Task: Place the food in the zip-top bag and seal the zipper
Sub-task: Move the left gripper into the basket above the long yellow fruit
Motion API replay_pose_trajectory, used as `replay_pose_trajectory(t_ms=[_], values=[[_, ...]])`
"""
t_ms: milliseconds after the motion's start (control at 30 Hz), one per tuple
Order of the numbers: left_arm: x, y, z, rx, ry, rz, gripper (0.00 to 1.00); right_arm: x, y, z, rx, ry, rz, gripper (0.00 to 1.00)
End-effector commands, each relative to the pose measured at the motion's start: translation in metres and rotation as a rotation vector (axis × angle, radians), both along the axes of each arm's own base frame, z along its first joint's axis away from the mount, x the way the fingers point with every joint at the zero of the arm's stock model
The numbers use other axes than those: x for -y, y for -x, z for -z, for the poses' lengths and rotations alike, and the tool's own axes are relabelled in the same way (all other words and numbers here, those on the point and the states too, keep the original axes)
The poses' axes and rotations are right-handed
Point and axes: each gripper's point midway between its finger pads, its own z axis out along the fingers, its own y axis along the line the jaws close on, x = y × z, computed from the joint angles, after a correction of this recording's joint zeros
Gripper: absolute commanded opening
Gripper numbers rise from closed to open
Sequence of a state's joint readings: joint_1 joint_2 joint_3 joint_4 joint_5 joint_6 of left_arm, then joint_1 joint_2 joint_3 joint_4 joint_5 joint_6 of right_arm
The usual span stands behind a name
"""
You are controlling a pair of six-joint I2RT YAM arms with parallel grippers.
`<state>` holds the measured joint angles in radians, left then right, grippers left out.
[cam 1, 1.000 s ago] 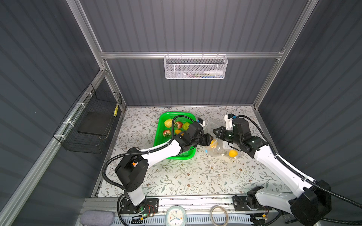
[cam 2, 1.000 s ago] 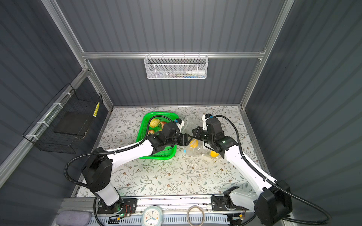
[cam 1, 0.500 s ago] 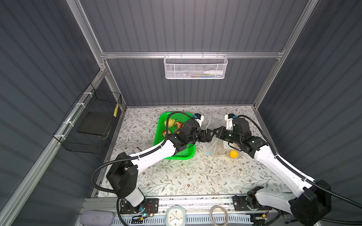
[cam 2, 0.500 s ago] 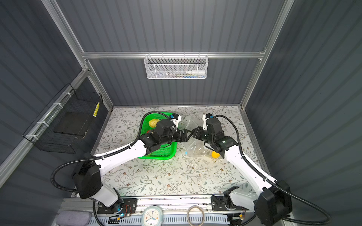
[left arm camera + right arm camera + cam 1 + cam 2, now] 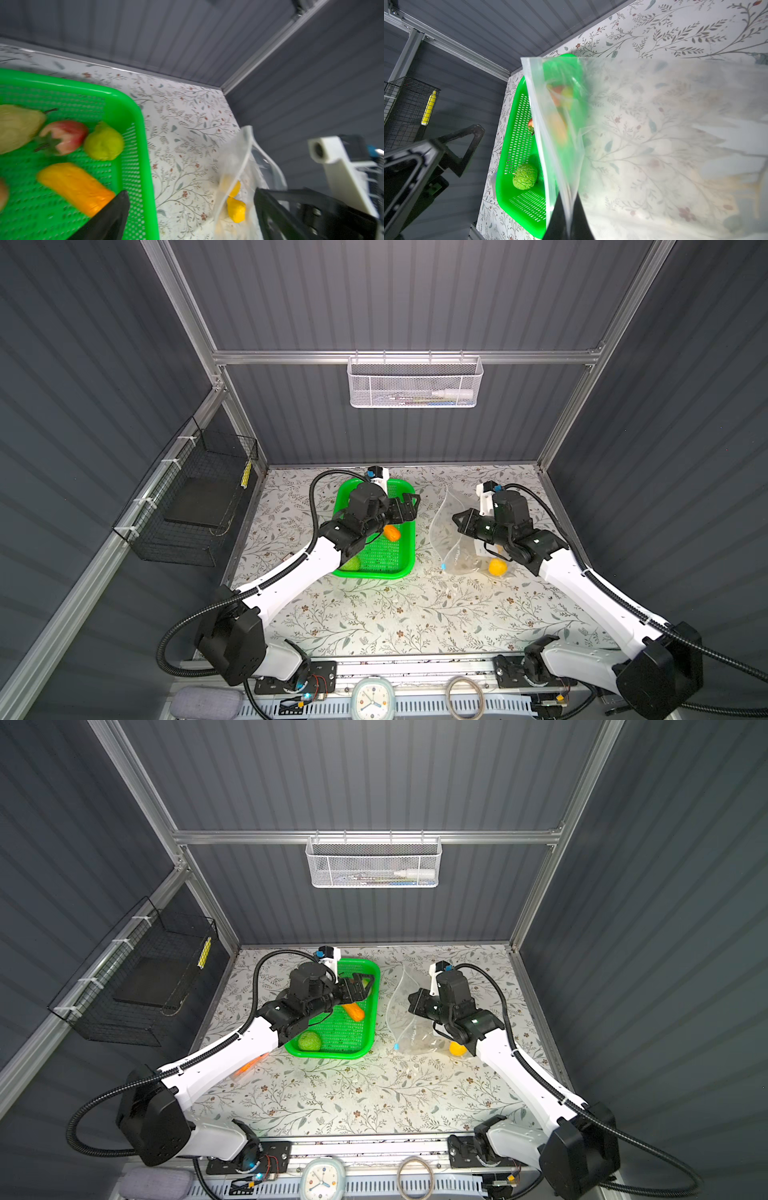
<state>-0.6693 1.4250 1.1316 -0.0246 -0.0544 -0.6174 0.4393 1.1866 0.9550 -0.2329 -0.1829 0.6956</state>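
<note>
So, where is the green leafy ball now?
In a top view the green ball lies in the near left corner of the basket, toward the robot from the orange piece and apart from it.

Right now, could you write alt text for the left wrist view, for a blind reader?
A green basket holds a strawberry, a pale pear, a yellow-green fruit and a long orange piece; beside it, a clear zip-top bag contains yellow fruit. Open black fingers frame the foreground.
</note>
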Motion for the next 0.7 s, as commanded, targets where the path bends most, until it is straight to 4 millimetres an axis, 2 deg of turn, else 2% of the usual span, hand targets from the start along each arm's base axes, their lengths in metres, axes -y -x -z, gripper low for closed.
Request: replay_pose_trajectory(t_ms=[0, 133, 233, 367, 667], values=[[-0.035, -0.003, 0.024, -0.02, -0.172, -0.124, 0.96, 0.003, -0.001, 0.004, -0.003, 0.023, 0.004, 0.0], [-0.06, -0.014, 0.054, -0.047, -0.35, -0.223, 0.96, 0.002, -0.002, 0.004, -0.004, 0.027, 0.001, 0.0], [-0.066, -0.02, 0.074, -0.078, -0.45, -0.247, 0.97, 0.002, -0.002, 0.005, -0.007, 0.033, 0.0, 0.0], [-0.064, -0.028, 0.097, -0.119, -0.523, -0.244, 0.97, 0.003, -0.003, 0.004, -0.004, 0.039, 0.002, 0.0], [-0.044, -0.052, 0.141, -0.198, -0.619, -0.201, 0.97, 0.004, -0.002, 0.007, -0.009, 0.046, 0.004, 0.0]])
